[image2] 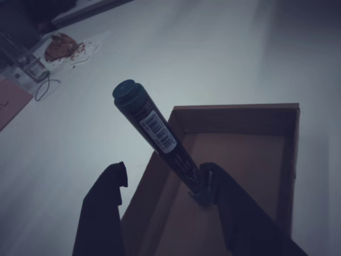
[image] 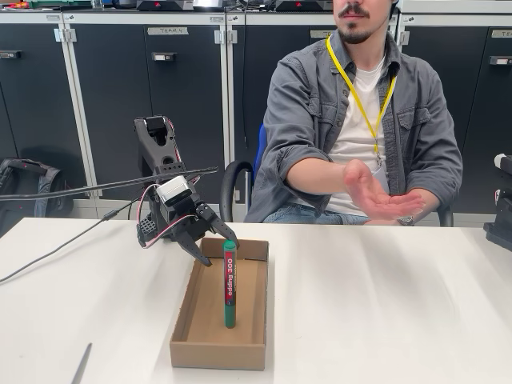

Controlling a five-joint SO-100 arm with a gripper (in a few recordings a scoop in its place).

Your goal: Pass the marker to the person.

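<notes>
The marker [image: 230,282] stands upright in the cardboard box [image: 200,346], touching one finger of the spread gripper [image: 216,246]; the person's hand [image: 376,194] waits toward 2 o'clock.

Bright fixed view; wrist view dim, perhaps underexposed.

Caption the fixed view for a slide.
Open gripper beside the upright marker in a cardboard box; person's hand waits.

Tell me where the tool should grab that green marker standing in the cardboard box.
Grip the marker on its upper barrel, just under the top end, coming from the left of the fixed view where the open tool already sits. It stands nearly upright in the cardboard box, so the top is exposed above the walls.
</notes>
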